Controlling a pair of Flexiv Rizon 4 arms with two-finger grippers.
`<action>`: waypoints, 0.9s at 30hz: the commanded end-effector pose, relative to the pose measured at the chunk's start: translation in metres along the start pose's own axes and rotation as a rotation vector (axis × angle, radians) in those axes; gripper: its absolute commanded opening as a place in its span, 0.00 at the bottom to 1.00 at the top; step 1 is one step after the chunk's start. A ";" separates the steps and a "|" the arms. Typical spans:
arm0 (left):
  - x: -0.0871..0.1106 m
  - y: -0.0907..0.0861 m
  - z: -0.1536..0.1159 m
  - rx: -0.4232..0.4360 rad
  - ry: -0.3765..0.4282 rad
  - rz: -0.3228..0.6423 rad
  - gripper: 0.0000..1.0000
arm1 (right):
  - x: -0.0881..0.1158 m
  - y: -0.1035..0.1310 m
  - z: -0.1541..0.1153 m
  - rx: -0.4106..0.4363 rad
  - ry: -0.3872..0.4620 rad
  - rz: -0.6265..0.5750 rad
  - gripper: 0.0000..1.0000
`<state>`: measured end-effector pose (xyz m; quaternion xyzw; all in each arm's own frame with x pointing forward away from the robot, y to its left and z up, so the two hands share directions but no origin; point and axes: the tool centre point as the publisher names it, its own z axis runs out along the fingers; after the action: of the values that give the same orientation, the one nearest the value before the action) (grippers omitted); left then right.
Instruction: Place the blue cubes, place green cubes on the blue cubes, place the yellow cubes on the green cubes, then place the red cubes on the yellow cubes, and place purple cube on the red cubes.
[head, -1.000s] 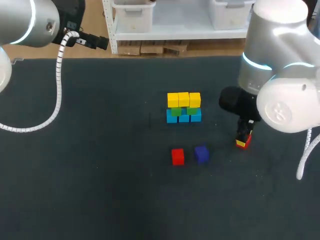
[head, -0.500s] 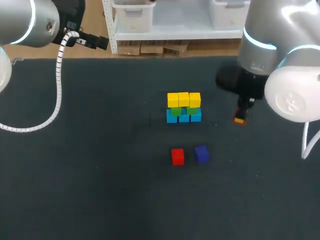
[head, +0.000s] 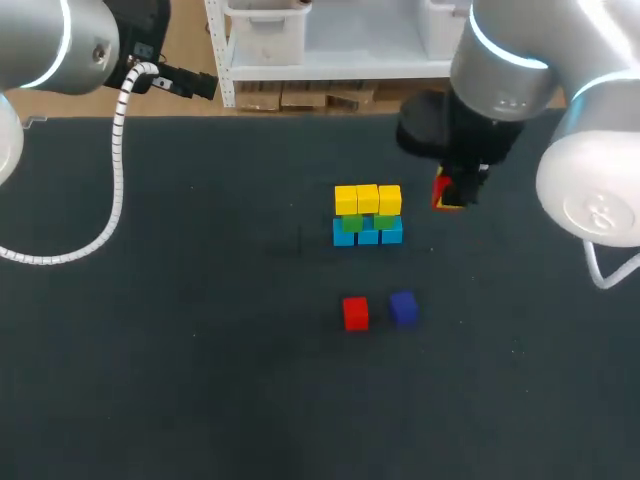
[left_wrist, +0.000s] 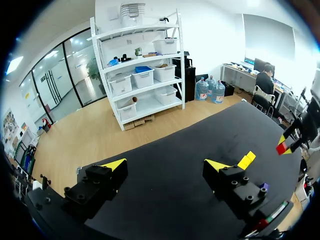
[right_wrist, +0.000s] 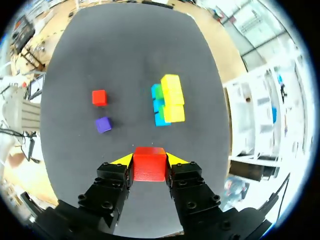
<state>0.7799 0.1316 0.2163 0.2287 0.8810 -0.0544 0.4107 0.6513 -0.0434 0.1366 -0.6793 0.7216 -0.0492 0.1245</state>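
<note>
Right gripper (right_wrist: 149, 159) clamped on red cube (right_wrist: 149, 169); right wrist view shows both fingers, head view hides them. Cube stack (right_wrist: 167, 100) ahead. Left gripper (left_wrist: 167, 170) fingers apart.

Dark table (head: 200, 380), perhaps cloth-covered.

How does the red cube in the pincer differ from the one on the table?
The held red cube is gripped by the right pincer; the loose red cube lies free. The held one hangs above the table; the loose one rests on it, beside the purple cube. Both share colour and shape.
</note>
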 end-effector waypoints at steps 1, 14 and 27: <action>0.001 0.000 0.000 0.002 -0.003 -0.001 1.00 | -0.012 -0.003 0.002 0.014 -0.024 -0.068 0.00; 0.001 0.000 0.000 0.002 -0.003 -0.001 1.00 | -0.042 -0.027 0.024 -0.020 0.016 -0.179 0.00; 0.001 0.000 0.000 0.002 -0.003 -0.001 1.00 | -0.050 -0.047 0.047 -0.066 0.015 -0.174 0.00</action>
<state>0.7798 0.1315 0.2163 0.2287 0.8809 -0.0544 0.4107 0.7036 0.0034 0.1104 -0.7407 0.6615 -0.0519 0.1052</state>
